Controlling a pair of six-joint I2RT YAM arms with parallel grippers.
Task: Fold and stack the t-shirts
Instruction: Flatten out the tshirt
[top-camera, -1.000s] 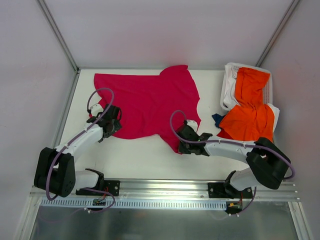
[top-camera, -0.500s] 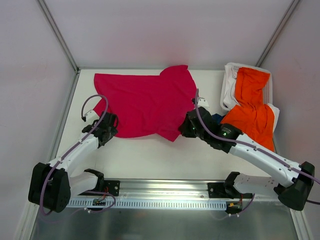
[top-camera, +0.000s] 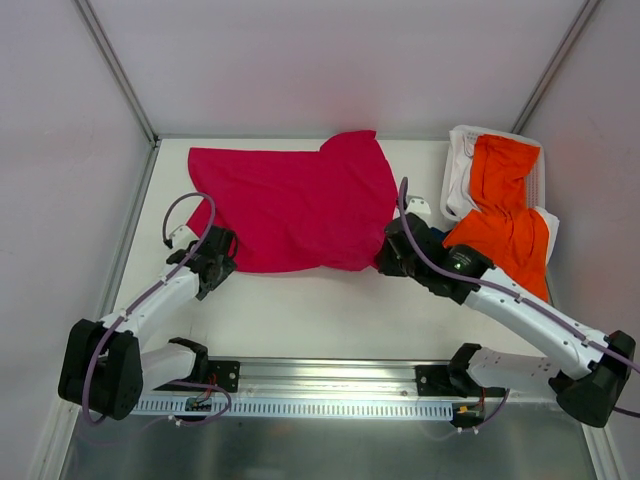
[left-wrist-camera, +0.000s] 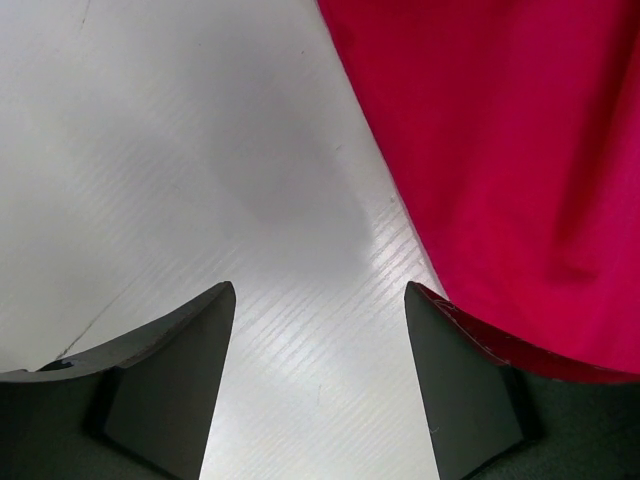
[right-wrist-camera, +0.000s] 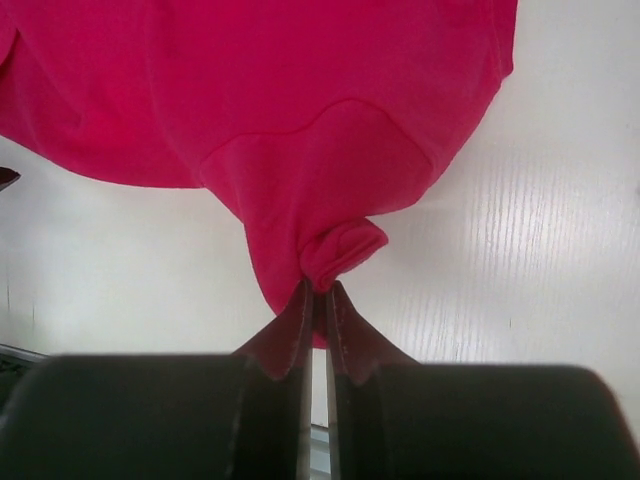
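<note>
Honestly, my right gripper (right-wrist-camera: 315, 290) pinches just a small bunch at the crimson t-shirt's (right-wrist-camera: 300, 90) edge, while my left gripper (left-wrist-camera: 318, 292) gapes empty beside that shirt; one-sided pulling may skew it.

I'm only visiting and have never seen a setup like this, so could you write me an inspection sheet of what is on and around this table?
Surface: white table, finely ribbed.
Job's things: crimson t-shirt spread across the back; orange t-shirt crumpled, draped over a white container at the right.
Clutter: small blue item beside the orange t-shirt, kind unclear.
Grippers: left gripper open at the crimson t-shirt's edge; right gripper shut on a bunched corner of it.
Cables: purple cables loop along both arms.
Surroundings: white walls, metal frame posts.
</note>
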